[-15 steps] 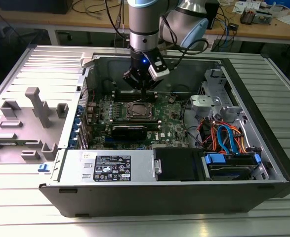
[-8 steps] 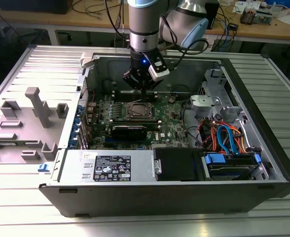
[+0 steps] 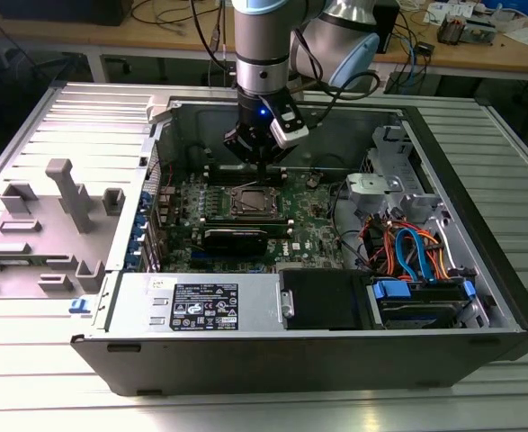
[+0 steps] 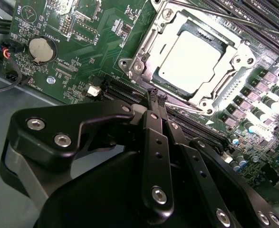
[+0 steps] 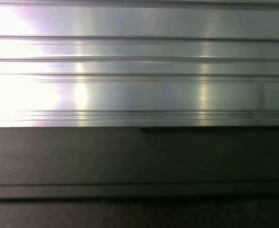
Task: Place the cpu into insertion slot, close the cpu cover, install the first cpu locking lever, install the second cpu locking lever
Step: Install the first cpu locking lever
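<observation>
1. Hovering inside the open computer case, the end effector hangs low over the green motherboard. In the second wrist view its two black fingers meet at the tips, drawn together with nothing between them.
2. The cpu lies flat in the insertion slot, its pale metal top showing through the window of the cpu cover, which appears to lie down over it.
3. Key relation: the slot sits close ahead of the fingertips and lower than them; in the exterior view it is just beneath the end effector, on the side nearer the camera. The slot is nearly square, so it has no clear long axis. A thin lever rod runs along its far edge, and I cannot tell whether that rod is latched.
4. Count: one end effector, one cpu, one insertion slot, one cpu cover, and one lever rod plainly seen.
5. The case rests on a ribbed metal counter.
</observation>
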Controlling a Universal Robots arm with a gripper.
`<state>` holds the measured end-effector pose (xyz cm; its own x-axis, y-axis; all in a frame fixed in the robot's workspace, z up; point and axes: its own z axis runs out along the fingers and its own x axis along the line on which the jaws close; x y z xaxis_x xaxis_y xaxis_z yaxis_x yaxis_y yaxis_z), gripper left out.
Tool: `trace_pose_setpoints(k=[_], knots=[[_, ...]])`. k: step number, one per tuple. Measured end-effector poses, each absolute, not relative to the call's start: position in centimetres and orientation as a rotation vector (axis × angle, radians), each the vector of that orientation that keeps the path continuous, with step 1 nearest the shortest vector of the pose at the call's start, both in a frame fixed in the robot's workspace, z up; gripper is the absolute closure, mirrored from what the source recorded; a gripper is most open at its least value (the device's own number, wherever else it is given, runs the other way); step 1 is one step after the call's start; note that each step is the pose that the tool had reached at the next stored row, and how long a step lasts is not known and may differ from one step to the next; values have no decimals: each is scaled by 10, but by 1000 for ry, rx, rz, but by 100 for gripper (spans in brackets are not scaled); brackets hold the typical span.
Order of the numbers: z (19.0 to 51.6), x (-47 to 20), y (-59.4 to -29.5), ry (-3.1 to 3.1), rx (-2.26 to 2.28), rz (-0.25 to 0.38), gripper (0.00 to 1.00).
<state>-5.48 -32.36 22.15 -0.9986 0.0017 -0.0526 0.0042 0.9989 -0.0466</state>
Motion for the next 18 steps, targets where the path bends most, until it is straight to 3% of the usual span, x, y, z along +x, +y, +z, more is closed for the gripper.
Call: trace_pose_setpoints(k=[18], knots=[[219,-53,-329,3088,5,-72,89]])
